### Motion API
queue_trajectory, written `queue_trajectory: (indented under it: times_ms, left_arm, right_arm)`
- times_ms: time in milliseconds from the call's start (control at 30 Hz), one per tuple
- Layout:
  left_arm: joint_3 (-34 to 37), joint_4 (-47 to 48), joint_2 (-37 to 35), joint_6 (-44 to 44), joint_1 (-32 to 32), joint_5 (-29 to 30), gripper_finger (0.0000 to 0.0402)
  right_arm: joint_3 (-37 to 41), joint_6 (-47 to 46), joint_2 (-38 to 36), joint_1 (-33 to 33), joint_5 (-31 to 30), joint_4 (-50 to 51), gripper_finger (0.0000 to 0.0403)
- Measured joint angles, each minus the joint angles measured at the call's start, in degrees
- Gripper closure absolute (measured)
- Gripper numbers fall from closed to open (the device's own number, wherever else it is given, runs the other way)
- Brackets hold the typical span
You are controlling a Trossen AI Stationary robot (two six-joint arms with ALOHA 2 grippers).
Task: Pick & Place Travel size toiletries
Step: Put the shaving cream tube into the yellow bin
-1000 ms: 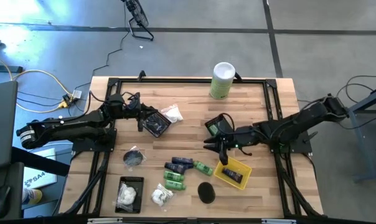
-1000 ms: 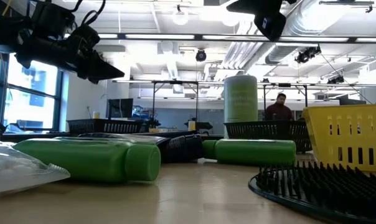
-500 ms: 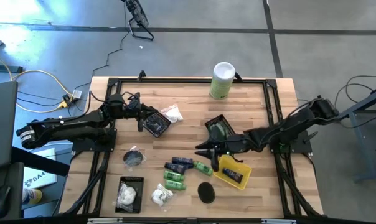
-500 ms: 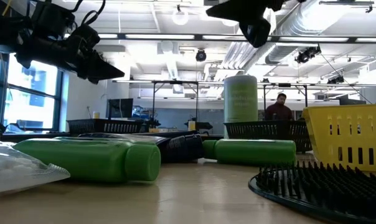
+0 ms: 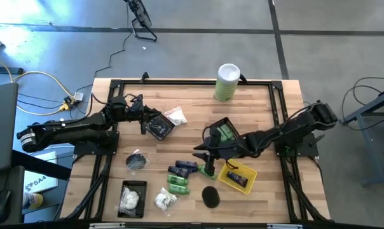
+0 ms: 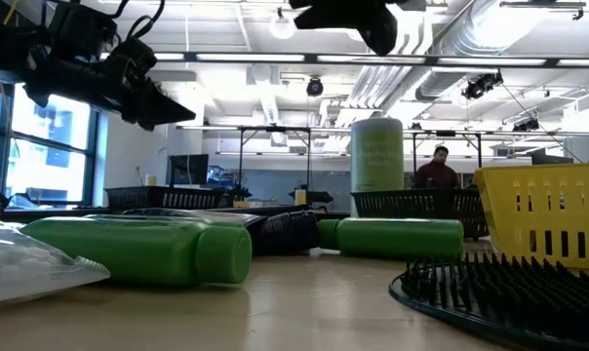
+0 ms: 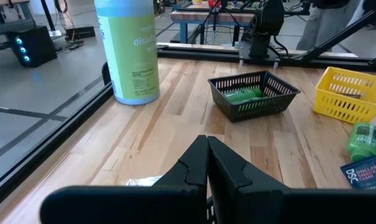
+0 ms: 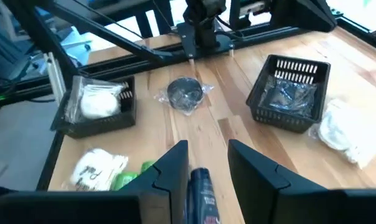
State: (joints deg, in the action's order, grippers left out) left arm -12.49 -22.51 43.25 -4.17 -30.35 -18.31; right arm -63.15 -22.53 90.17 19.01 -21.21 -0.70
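The travel size toiletries lie flat on the wooden table: navy tubes (image 5: 183, 167), green bottles (image 5: 177, 184), a black disc (image 5: 210, 196), a wrapped disc (image 5: 137, 160) and white packets (image 5: 165, 200). My right gripper (image 5: 199, 156) hovers open above the navy tubes. In the right wrist view one tube (image 8: 201, 186) shows on the table below the gap between the fingers of my right gripper (image 8: 206, 168). My left gripper (image 5: 143, 121) waits shut beside a black basket (image 5: 159, 126) at the far left. Its closed fingers (image 7: 206, 158) hold nothing.
A black basket holding green bottles (image 5: 222, 133) and a yellow basket (image 5: 238, 177) sit just right of my right gripper. Another black basket with a white packet (image 5: 131, 198) is at the near left. A tall white-and-green canister (image 5: 227, 81) stands at the far edge.
My right gripper has travelled toward the table's left edge, from beside the yellow basket to over the navy tubes. It has rolled a little and stayed open. Nothing on the table has moved.
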Motion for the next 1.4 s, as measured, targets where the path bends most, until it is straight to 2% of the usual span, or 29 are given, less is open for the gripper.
queue_trajectory:
  times_ms: [233,467,900,1033,1300,1400]
  left_arm:
    - [0.00,0.44,0.01,0.21,0.00,-0.26,0.0402]
    - [0.00,0.40,0.01,1.45,0.00,-0.31,0.0402]
    - [0.00,-0.60,0.01,0.94,0.00,-0.22,0.0402]
    - [0.00,-1.74,0.01,-0.52,0.00,-0.17,0.0402]
    - [0.00,-1.92,0.01,-0.56,0.00,0.00,0.0402]
    - [0.00,-1.76,0.01,-0.53,0.00,0.00,0.0402]
  right_arm:
    - [-2.41,-1.11,1.67,-0.39,-1.00,6.51,0.0296]
    - [-2.61,-3.01,2.39,-0.64,2.13,10.74,0.0296]
    - [-2.61,-2.73,2.31,-2.48,3.56,10.55,0.0296]
    - [-2.61,-2.51,2.31,-3.97,5.62,10.95,0.0296]
    - [-2.59,2.26,3.09,-5.63,6.82,11.22,0.0296]
    - [-2.64,3.21,4.23,-5.93,9.45,9.83,0.0296]
